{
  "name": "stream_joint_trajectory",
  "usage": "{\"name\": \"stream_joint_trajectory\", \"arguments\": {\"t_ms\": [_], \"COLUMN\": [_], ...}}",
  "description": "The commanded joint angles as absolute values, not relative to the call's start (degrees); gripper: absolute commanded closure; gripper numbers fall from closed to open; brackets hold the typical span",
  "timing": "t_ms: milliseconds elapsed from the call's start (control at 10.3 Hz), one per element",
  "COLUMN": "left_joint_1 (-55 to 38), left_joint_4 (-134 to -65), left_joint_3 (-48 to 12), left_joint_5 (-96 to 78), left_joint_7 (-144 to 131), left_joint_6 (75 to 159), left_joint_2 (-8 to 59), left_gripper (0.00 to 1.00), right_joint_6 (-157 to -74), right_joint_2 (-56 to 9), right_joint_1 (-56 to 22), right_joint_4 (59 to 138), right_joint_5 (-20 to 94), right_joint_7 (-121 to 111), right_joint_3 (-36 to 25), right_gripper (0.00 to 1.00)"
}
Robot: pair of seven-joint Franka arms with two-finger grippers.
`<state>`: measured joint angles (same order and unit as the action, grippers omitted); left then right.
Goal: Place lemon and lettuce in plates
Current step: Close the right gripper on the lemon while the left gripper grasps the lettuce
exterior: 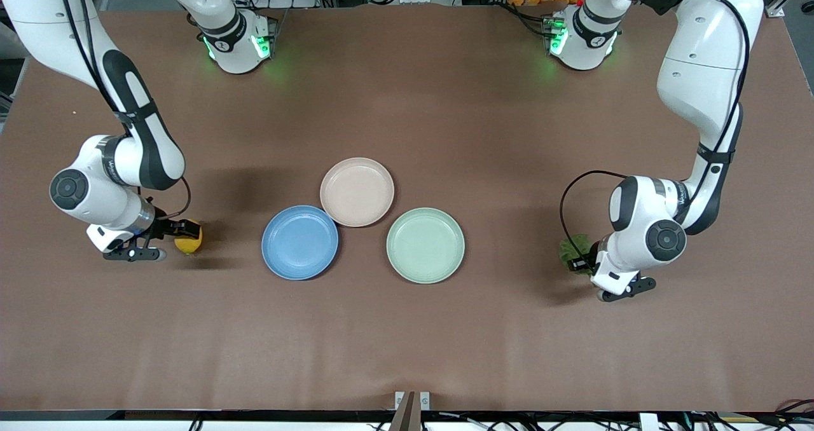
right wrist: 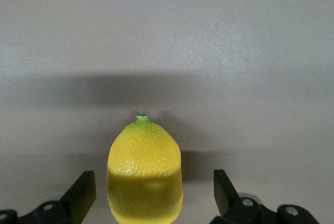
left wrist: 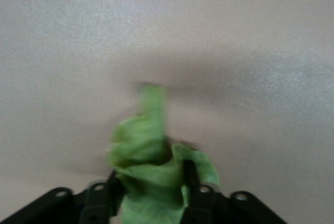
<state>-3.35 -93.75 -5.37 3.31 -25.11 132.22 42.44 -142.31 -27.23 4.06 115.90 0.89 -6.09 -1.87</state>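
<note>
The yellow lemon lies on the table toward the right arm's end. My right gripper is low around it and open; in the right wrist view the lemon sits between the fingers with a gap on each side. The green lettuce lies toward the left arm's end. My left gripper is down on it, and its fingers press the lettuce from both sides. The blue plate and the beige-pink plate stand empty mid-table.
A pale mint-green plate, also empty, stands beside the blue one, toward the left arm's end. The three plates are close together. The brown table cover stretches bare toward the front camera.
</note>
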Motion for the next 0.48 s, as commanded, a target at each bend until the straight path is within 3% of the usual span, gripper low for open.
{"name": "stream_joint_trajectory", "arguments": {"t_ms": [0, 386], "left_joint_1": [-3.2, -3.8], "left_joint_4": [-94.0, -94.0], "left_joint_3": [-4.9, -5.2], "left_joint_5": [5.5, 5.5], "left_joint_7": [-26.5, -27.2], "left_joint_6": [132.4, 130.7], "left_joint_2": [41.8, 38.9], "left_gripper": [1.0, 1.0], "right_joint_6": [-144.0, -146.2], "right_joint_2": [-27.8, -29.5], "right_joint_1": [4.5, 4.7], "right_joint_4": [116.3, 116.2], "right_joint_5": [1.7, 1.7], "right_joint_7": [-7.1, -7.1], "right_joint_3": [-1.2, -1.2], "right_gripper": [0.0, 0.0]}}
